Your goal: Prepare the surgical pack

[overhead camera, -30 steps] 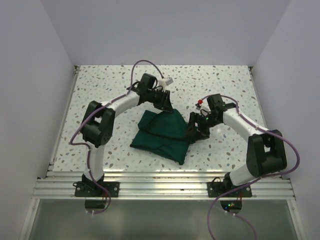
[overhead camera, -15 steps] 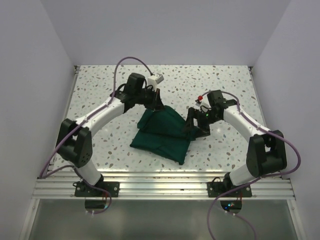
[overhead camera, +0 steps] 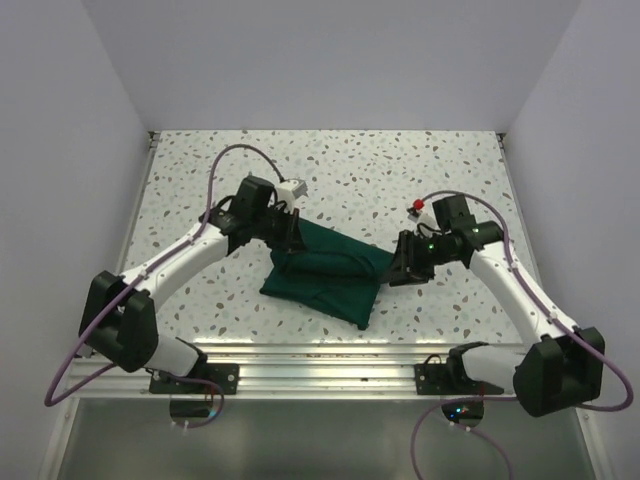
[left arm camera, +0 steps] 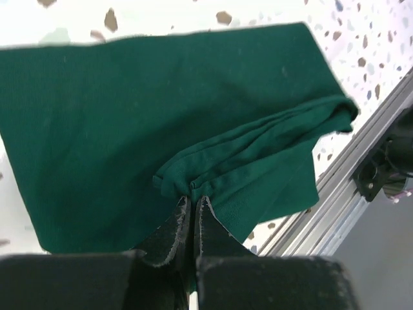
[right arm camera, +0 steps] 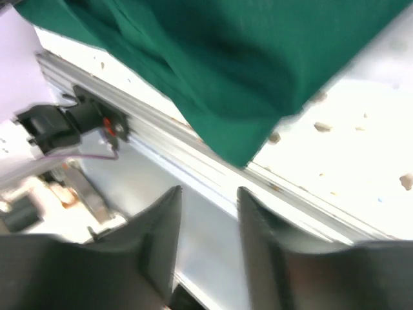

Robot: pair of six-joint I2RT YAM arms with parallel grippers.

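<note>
The surgical pack is a dark green folded fabric bundle lying on the speckled table, near the middle front. My left gripper sits at the pack's back left edge. In the left wrist view the left gripper is shut on a bunched fold of the green fabric. My right gripper hovers just off the pack's right edge. In the right wrist view the right gripper is open with nothing between its fingers, and the green fabric lies beyond them. What the fabric wraps is hidden.
An aluminium rail runs along the table's near edge, close to the pack's front corner, and shows as the rail in the right wrist view. White walls enclose the speckled table on three sides.
My left gripper shut on a fold of the fabric and drew it toward the near left, flattening the raised peak. My right gripper backed off slightly to the right as its arm swung outward.
</note>
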